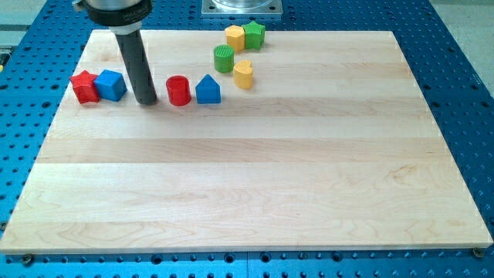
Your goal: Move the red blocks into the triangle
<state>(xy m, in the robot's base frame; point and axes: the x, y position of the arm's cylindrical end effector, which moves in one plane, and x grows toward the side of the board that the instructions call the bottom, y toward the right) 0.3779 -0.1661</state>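
My tip rests on the board near the view's top left. It stands between a blue cube on its left and a red cylinder on its right, a small gap from each. A red star-shaped block touches the blue cube's left side. A blue house-shaped block sits right of the red cylinder, close beside it.
A green cylinder, a yellow heart block, a yellow hexagon block and a green star block cluster near the top middle. The wooden board lies on a blue perforated table.
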